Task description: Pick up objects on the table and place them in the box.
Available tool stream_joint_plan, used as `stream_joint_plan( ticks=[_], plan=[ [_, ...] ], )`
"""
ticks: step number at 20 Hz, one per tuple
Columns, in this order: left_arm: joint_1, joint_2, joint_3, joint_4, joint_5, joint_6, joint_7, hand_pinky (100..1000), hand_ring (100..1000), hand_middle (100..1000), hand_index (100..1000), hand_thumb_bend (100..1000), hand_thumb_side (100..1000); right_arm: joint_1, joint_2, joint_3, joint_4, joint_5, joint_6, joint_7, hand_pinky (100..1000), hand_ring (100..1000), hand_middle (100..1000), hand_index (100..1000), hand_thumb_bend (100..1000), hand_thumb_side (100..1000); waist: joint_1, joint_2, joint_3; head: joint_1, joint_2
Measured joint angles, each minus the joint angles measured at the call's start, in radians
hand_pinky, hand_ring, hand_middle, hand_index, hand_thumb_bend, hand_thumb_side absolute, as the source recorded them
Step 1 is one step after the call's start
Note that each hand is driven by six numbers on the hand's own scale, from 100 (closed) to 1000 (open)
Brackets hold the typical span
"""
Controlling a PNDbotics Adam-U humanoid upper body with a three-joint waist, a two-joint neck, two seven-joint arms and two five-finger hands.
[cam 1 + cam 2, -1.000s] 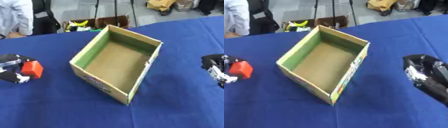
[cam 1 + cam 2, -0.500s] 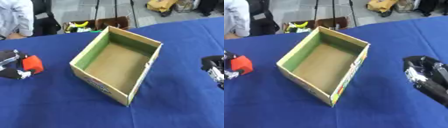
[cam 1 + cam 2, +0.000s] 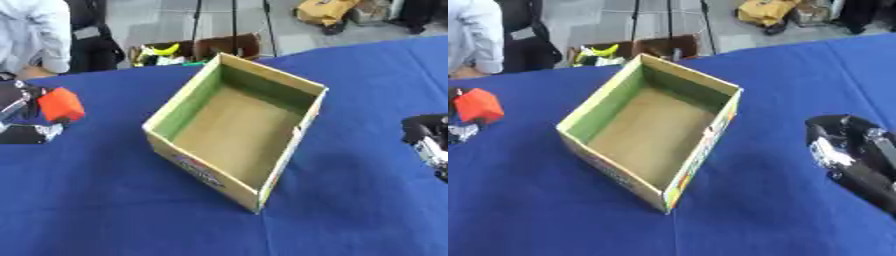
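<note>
The box (image 3: 236, 130) sits mid-worktop (image 3: 96, 210), still empty. At 9 o'clock the left robot hand (image 3: 22, 117) grips a red block (image 3: 59, 105), lifted but not yet delivered. At 3 o'clock the right robot hand (image 3: 855, 155) idles; its finger state cannot be determined.

Matt cardboard box (image 3: 234, 131), blue cloth table cover (image 3: 105, 210), glossy black right hand (image 3: 853, 152)

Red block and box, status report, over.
Left hand shut on red block, clear of the table. Box empty. Right hand idle at right edge. Nothing in the way.
</note>
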Motion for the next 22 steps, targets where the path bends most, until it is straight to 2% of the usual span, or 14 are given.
stream_joint_plan(
  ticks=[1,2,6,12,22],
  plan=[
    [0.0,0.0,0.0,-0.016,0.003,0.004,0.006,118,373,333,513,100,796,0.0,0.0,0.0,0.0,0.0,0.0,0.0,840,832,553,743,107,529,0.0,-0.001,0.001,0.0,0.0],
    [0.0,0.0,0.0,-0.032,0.006,0.008,0.009,117,373,332,513,100,590,0.0,0.0,0.0,0.0,0.0,0.0,0.0,840,832,553,743,103,522,0.0,-0.002,0.002,0.0,0.0],
    [-0.015,0.0,-0.01,-0.122,0.036,0.016,0.008,117,366,329,513,100,585,0.001,0.001,0.0,0.0,0.0,0.0,0.0,840,832,553,744,103,521,0.0,-0.008,0.003,0.0,0.002],
    [-0.086,-0.027,-0.055,-0.271,0.105,0.047,-0.04,113,356,322,513,100,586,0.008,0.003,0.0,-0.001,0.0,0.002,0.003,840,832,552,744,100,517,0.003,-0.018,-0.004,0.002,0.015],
    [-0.237,-0.173,-0.13,-0.316,0.093,0.064,-0.128,108,347,314,509,100,583,0.009,0.018,0.013,-0.006,0.0,0.005,0.018,841,832,552,744,100,513,0.008,-0.026,-0.025,0.02,0.027]
  ],
)
